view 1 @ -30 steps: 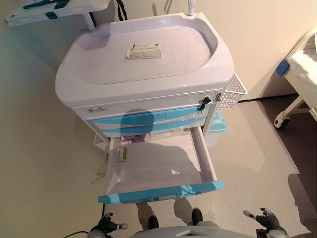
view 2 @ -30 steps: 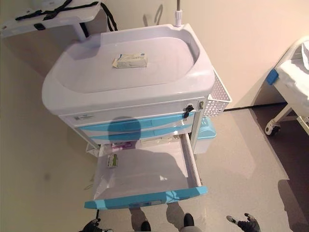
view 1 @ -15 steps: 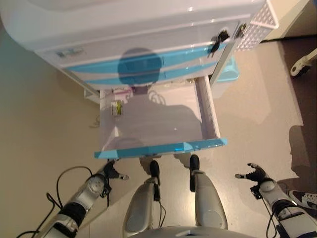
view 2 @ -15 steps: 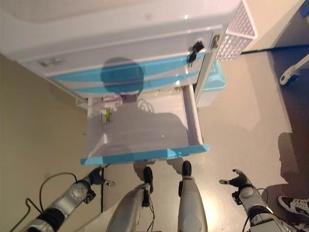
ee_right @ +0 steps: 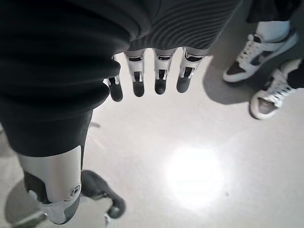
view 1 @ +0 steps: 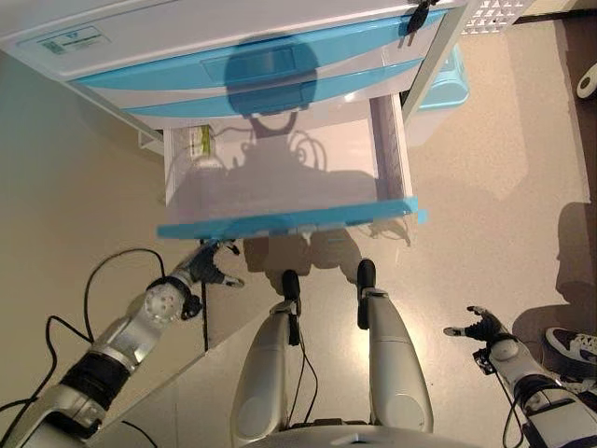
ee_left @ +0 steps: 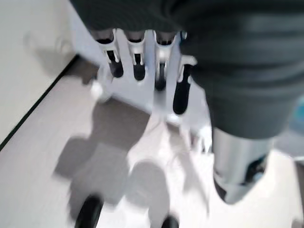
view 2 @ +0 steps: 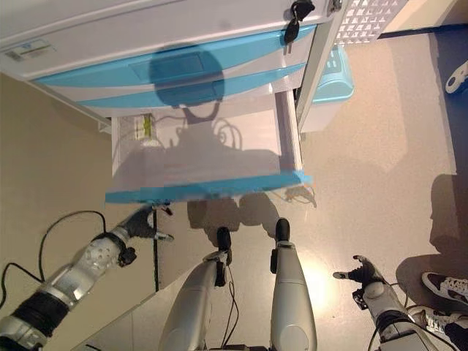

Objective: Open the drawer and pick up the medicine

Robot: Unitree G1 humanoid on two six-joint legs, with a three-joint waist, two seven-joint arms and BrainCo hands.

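The cart's lowest drawer point(view 1: 308, 182) stands pulled out, its blue front point(view 1: 289, 222) facing me. A small green and yellow medicine box point(view 1: 198, 140) lies in the drawer's back left corner, partly in shadow. My left hand point(view 1: 207, 266) hangs just below the left end of the blue front, fingers point(ee_left: 114, 64) straight and holding nothing. My right hand point(view 1: 481, 328) is low over the floor at the right, far from the drawer, with its fingers point(ee_right: 160, 80) straight and nothing in it.
Two shut blue drawers point(view 1: 242, 79) sit above the open one. A light blue bin point(view 1: 450, 79) stands on the floor right of the cart, under a white mesh basket point(view 1: 494, 11). A person's shoes point(view 1: 571, 343) are at the far right.
The camera has tilted further down, so the cart's top has left the picture. My left hand has risen toward the left end of the drawer front. The right hand has moved lower.
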